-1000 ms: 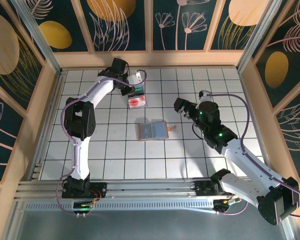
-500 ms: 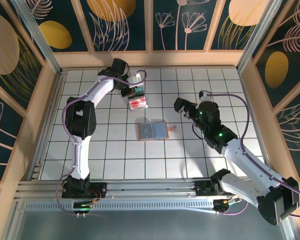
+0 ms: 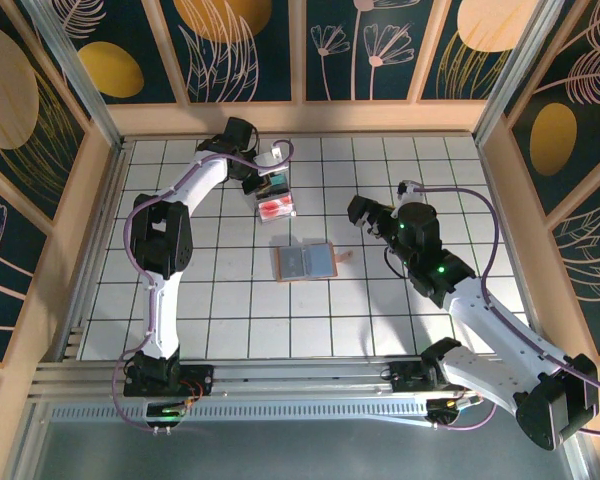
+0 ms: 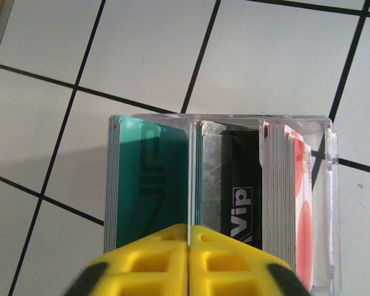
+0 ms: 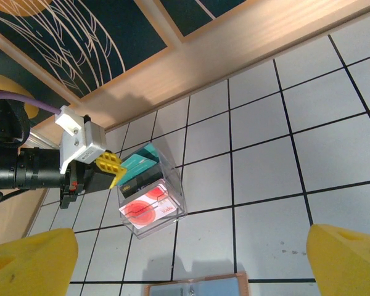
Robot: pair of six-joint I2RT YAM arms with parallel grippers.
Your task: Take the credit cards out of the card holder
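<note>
Looking down on the card holder (image 3: 306,262): spread open and flat on the tiled floor (image 3: 230,320), grey-blue inside facing up, tan border all round. Cannot tell from above whether anything remains in its pockets.

Just beyond the card holder and a little to its left, a clear box (image 3: 274,196) with teal, dark and red-patterned cards (image 4: 151,179) standing on edge. Right over that box, the left gripper (image 4: 189,256), yellow fingers (image 4: 148,268) pressed together with no gap showing; impossible to say whether a card edge is pinched between them. To the right of the card holder and slightly beyond it, well apart from it, the right gripper (image 3: 365,213), spread wide with nothing held.

Judging by looks: light, thin, soft leather, likely to slide on the smooth tiles and to flop or fold if lifted by one flap. Anything in the pockets probably stiff, slick and snug. Best to pin one panel flat with one gripper, then pinch an exposed card edge with the other and draw it out along the pocket, close to the floor. Better not to pull on the border or fold alone; likely to drag the whole holder along.
</note>
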